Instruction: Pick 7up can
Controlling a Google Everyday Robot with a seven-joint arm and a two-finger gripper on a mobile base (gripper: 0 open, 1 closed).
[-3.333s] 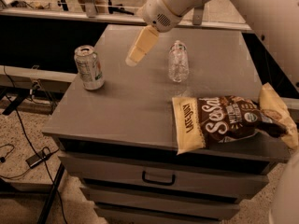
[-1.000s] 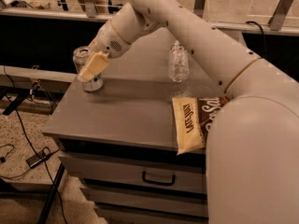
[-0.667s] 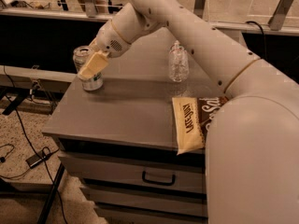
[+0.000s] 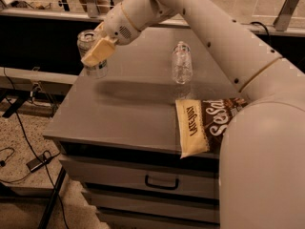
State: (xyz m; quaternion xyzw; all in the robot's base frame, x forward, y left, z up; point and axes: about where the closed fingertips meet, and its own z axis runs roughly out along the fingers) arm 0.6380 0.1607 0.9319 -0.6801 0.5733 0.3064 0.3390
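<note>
The gripper (image 4: 93, 56) was clamped around the can (image 4: 87, 38), with the bottle (image 4: 181, 63) well apart from it. I'd say lift straight up, slow, and keep it upright so it doesn't slip.

A clear bottle (image 4: 181, 63) stands up near the back of the gray cabinet (image 4: 119, 118) top. A brown and yellow snack bag (image 4: 202, 125) lies at the cabinet's front right edge. Black wires (image 4: 28, 142) lie on the floor left of the cabinet.
</note>
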